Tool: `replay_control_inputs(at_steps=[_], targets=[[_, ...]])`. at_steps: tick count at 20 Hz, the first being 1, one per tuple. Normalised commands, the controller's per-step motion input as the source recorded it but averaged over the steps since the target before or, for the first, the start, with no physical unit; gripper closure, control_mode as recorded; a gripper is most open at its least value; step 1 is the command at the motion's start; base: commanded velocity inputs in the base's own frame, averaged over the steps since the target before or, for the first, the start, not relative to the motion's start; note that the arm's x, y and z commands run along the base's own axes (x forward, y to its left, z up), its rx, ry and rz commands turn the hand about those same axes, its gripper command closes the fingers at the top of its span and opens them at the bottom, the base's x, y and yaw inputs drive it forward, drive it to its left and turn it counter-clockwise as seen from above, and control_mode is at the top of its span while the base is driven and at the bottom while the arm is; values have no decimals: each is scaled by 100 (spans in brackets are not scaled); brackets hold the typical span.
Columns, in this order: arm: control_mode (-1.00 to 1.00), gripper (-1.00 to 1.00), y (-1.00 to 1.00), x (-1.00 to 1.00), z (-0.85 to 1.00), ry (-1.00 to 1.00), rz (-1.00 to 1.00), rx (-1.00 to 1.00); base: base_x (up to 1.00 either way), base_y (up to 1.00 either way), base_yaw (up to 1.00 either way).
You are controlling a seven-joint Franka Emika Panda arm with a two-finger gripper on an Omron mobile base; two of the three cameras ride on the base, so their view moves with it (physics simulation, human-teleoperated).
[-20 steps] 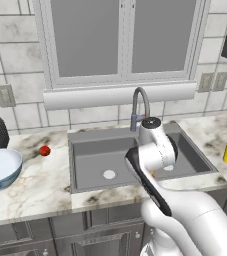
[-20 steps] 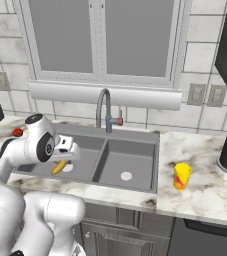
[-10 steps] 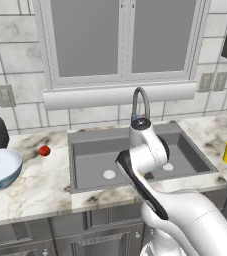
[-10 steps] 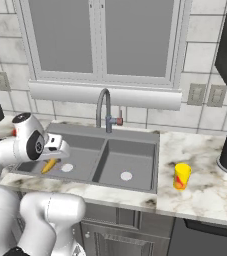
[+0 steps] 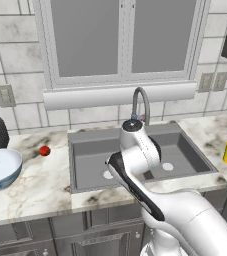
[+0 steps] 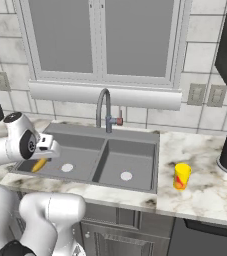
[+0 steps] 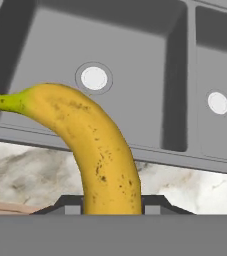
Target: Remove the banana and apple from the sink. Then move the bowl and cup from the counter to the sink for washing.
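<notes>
The gripper pinches the banana — its long axis runs up and away from the jaws, hanging over the sink edge, marble counter just beneath.

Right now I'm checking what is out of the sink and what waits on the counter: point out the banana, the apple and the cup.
banana [image 7: 102,155]: hand view, middle of its yellow body.
apple [image 5: 44,150]: left base view, centre of the red fruit.
cup [image 6: 181,176]: right base view, its yellow side.
</notes>
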Motion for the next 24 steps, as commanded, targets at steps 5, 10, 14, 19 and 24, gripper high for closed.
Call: replay_control_inputs(at_steps=[5, 10, 14, 19, 24], targets=[[-100, 100, 32, 0, 0, 0, 0, 5, 0, 0, 0], [-100, 100, 35, 0, 0, 0, 0, 3, 0, 0, 0], [-100, 100, 36, 0, 0, 0, 0, 3, 0, 0, 0], [-100, 100, 35, 0, 0, 0, 0, 4, 0, 0, 0], [-100, 100, 35, 0, 0, 0, 0, 5, 0, 0, 0]])
